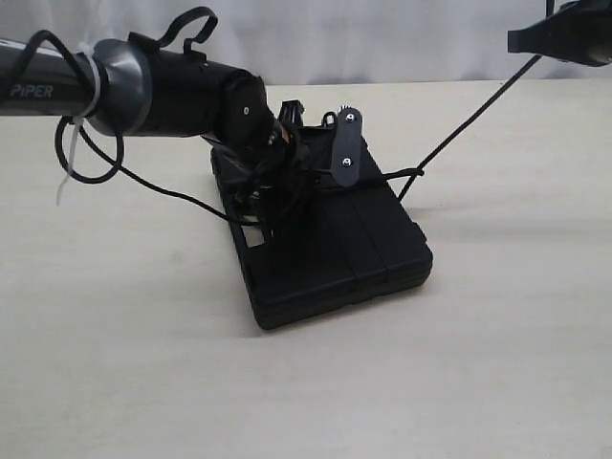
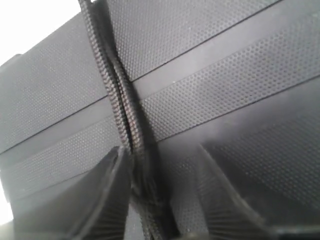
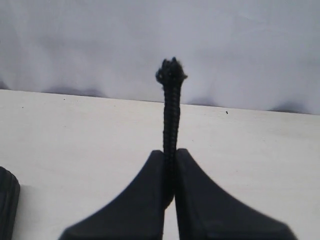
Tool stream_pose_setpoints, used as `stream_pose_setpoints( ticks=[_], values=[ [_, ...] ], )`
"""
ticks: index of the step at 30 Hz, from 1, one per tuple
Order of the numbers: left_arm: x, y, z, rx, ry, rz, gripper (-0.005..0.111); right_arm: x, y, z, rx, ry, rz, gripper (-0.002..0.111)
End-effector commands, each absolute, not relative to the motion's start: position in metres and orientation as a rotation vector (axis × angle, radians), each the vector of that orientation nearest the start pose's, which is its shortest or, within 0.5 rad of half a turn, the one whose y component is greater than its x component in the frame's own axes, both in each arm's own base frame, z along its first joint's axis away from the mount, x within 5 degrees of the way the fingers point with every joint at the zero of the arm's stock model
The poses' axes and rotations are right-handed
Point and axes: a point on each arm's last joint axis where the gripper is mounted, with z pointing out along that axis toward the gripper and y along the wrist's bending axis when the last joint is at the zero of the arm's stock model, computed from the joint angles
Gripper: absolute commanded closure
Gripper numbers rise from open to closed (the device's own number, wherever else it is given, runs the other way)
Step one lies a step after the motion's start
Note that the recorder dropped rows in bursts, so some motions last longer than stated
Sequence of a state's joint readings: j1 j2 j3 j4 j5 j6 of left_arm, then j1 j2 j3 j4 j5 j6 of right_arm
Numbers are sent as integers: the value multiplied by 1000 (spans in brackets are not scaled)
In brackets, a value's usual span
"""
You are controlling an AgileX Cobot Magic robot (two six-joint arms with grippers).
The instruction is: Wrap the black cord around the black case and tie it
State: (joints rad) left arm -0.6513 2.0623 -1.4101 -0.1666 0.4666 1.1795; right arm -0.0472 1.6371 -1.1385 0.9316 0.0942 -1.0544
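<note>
Exterior: flat rectangular matte black case [image 1: 335, 249] lies mid-desk on the pale wood-look desk [image 1: 143, 382]. Left gripper [image 1: 320, 172] is down on the case's far end, among loose loops. The long thin braided black cord [image 1: 469, 120] runs taut from the case's right edge up to the right gripper [image 1: 524, 40], high at upper right.

Left wrist: two strands of black cord [image 2: 117, 100] cross the ribbed lid of the black case [image 2: 225, 75], side by side and touching. Left gripper [image 2: 162, 200] jaws stand apart, strands pass between them, nothing pinched.

Right wrist: right gripper [image 3: 171, 160] is clamped tight on the cord, knotted tip [image 3: 171, 75] poking past the fingertips.

Judgement: wrap looks laid, tying step in hand. Next move prob. needs the left gripper to pin or re-grip a strand while the right feeds its end through. Keep tension, else the wrap slackens.
</note>
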Motion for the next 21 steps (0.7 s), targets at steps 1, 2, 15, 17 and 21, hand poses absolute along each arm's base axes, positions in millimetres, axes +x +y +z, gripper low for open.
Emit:
stream_pose_setpoints(
  ticks=[1,2,15,17,21],
  values=[
    [343,-268,183,1879,1712,33,65,375,-18,286,-93,2001,-83,104],
    [345,-270,191,1779,1734,12,65,375,-18,286,-93,2001,-83,104],
    [352,-278,150,1770,1768,-44,66,375,-16,285,-108,2016,-60,104],
    [353,-275,148,1815,1750,-8,74,375,-16,285,-108,2016,-60,104],
    [356,-268,146,1835,1773,21,103,375,-17,285,-105,2012,-65,104]
  ],
)
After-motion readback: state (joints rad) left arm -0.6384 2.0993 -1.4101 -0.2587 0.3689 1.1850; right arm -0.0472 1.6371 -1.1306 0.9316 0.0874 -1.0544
